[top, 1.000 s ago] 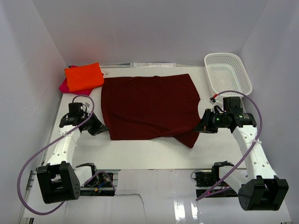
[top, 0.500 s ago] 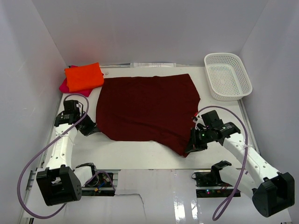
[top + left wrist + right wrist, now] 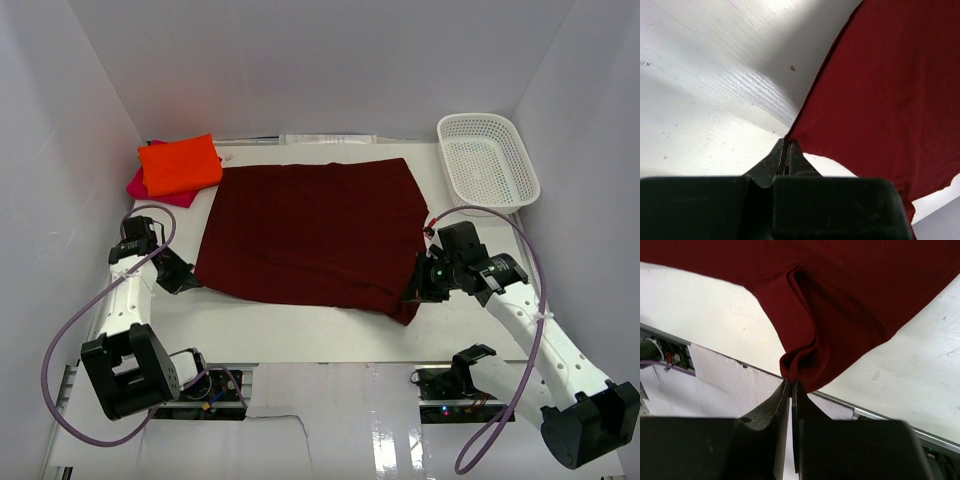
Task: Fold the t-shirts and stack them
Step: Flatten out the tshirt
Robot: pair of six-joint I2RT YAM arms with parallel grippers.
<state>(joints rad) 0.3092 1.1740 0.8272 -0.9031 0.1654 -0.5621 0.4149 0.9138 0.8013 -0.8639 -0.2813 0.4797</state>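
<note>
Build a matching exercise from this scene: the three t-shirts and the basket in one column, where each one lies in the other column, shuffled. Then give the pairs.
Column one
1. dark maroon cloth t-shirt
2. bright orange folded cloth t-shirt
3. magenta-pink cloth t-shirt
4. white plastic mesh basket

Column two
A. far right corner of the table
B. lying on top of another shirt, far left corner
C. spread across the middle of the table
D. mostly covered, only its edges showing

Pairs: 1-C, 2-B, 3-D, 4-A
</note>
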